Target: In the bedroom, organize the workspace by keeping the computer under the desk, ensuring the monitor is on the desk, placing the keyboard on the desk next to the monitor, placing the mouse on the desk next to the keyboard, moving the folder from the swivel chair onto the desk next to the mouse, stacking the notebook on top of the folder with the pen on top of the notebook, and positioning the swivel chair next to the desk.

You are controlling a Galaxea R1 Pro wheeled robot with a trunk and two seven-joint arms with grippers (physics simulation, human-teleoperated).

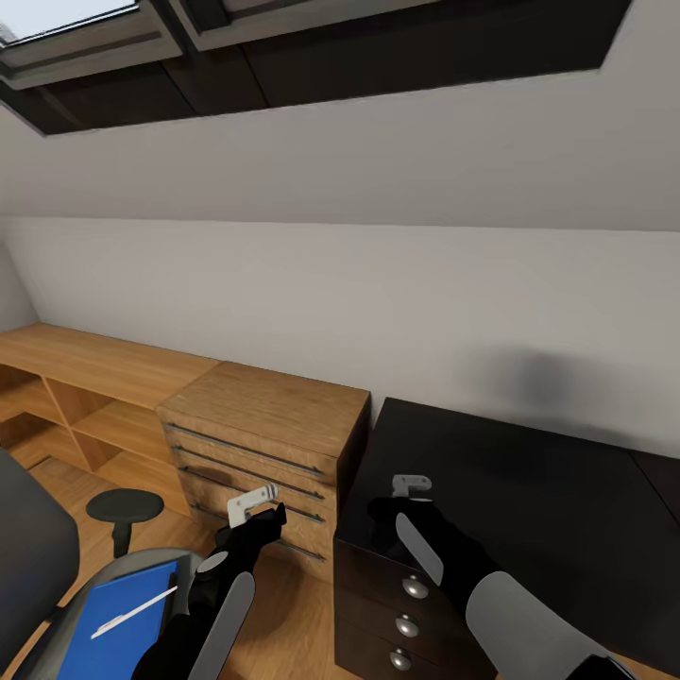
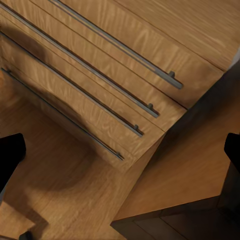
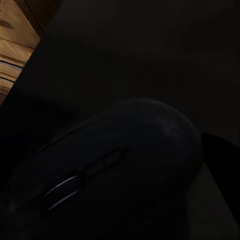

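Note:
The black mouse (image 3: 131,145) sits between the fingers of my right gripper (image 3: 117,175), which is shut on it just above the glossy black desk (image 1: 529,491). In the head view my right gripper (image 1: 408,493) hovers over the desk's front left corner and hides the mouse. My left gripper (image 1: 260,510) hangs open and empty in front of the wood dresser, its fingers (image 2: 10,155) spread wide. The blue folder (image 1: 118,619) lies on the swivel chair (image 1: 33,557) at lower left, with the white pen (image 1: 132,612) across it. Computer, monitor, keyboard and notebook are out of view.
A light wood dresser (image 1: 269,416) with long bar handles (image 2: 115,45) stands against the desk's left side. Low wooden shelving (image 1: 85,378) runs along the wall to its left. The desk's drawer unit with silver knobs (image 1: 414,586) faces me. Wood floor lies between chair and dresser.

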